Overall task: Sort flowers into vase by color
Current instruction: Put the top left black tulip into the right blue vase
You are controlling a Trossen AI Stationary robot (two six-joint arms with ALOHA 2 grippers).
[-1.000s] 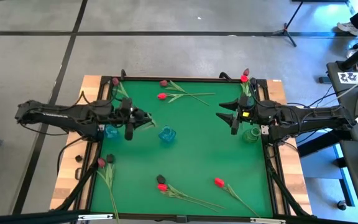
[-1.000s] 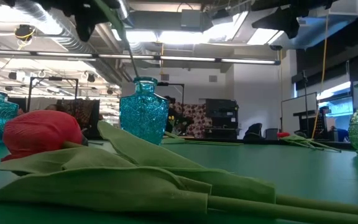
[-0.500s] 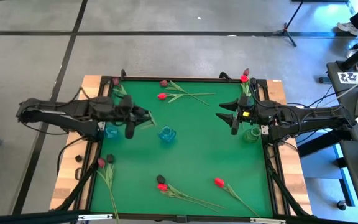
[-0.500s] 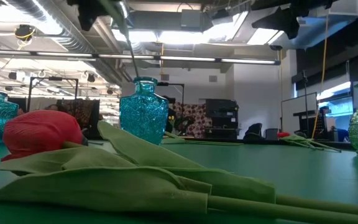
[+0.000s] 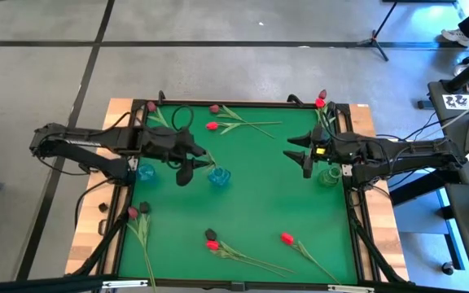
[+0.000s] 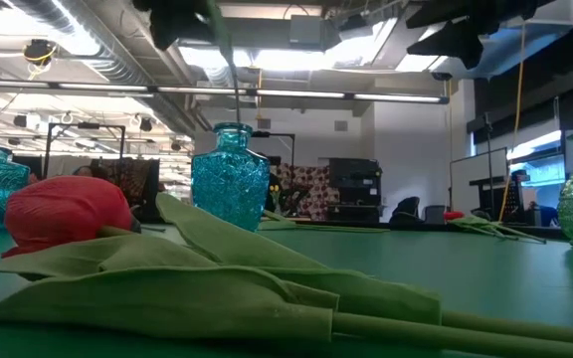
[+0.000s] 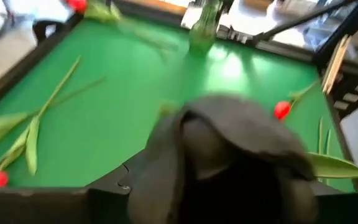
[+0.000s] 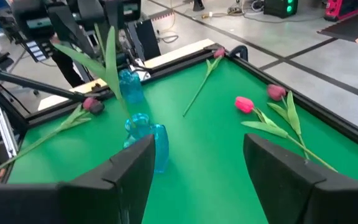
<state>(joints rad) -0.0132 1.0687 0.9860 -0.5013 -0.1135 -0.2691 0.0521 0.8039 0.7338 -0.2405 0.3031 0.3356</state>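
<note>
Arms reach in from opposite sides of the green table (image 5: 251, 187). Left gripper (image 5: 195, 163) hovers just beside the middle blue vase (image 5: 219, 176), letting go of a tulip (image 8: 107, 59) whose stem hangs near upright above the vase's mouth, leaves pointing up. Right gripper (image 5: 298, 150) waits near the green vase (image 5: 328, 176), fingers spread wide, holding nothing. Other tulips (image 5: 243, 256) lie flat around the table's edges.

Overhead plan of the green table (image 5: 251, 187). Left gripper (image 5: 192, 160) at 9 o'clock, just beside the central blue vase (image 5: 219, 176). Right gripper (image 5: 297, 150) at 3 o'clock, fingers spread. Loose flowers (image 5: 233, 122) at 12; more at 6 (image 5: 234, 252).
</note>
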